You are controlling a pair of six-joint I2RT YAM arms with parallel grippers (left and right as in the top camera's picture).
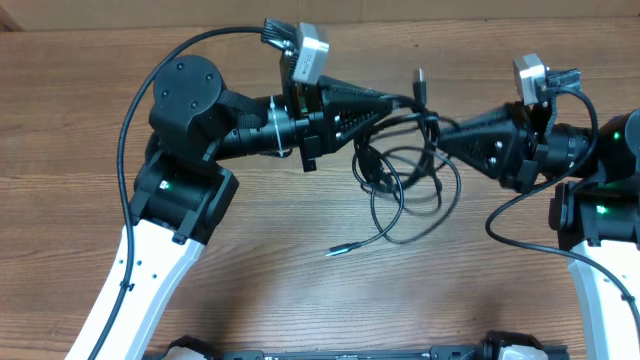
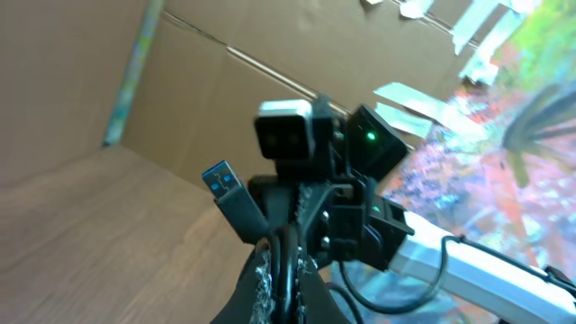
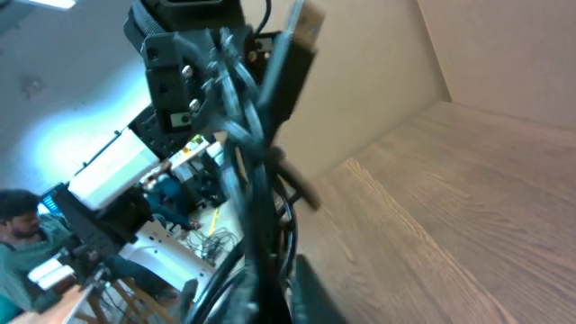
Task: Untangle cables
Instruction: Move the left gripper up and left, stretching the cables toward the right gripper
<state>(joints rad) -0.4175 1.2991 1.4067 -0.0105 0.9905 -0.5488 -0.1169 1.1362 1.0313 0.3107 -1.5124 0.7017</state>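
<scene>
**A:** How are the jaws of the left gripper [image 1: 398, 104] set?

**B:** They are pressed tight together, and strands of the cables [image 1: 400, 190] are pinched between them. In the left wrist view the black cords are seen rising straight out of the fingertips.

**A:** And the right gripper [image 1: 443, 134]?

**B:** It is drawn narrow as well and is closed on the same bundle from the right. In the right wrist view several strands are seen running up from between its fingers, blurred because they are so close to the lens.

**A:** How are the two placed against each other?

**B:** They are pointed almost tip to tip over the far middle of the table [image 1: 250, 270]. They are near each other but apart, and the knotted part is held between them.

**A:** Where is the rest of the bundle found?

**B:** Loose loops are spread just nearer than the grippers. They are lifted off the wood. One strand is trailed to the near left and is ended by a silver-tipped plug [image 1: 338, 250] hanging above the table. A USB plug [image 1: 419, 80] is stuck out on the far side, just beyond the fingertips.

**A:** What is seen farther out?

**B:** A cardboard wall [image 2: 108, 81] is stood along the table's far edge.
</scene>
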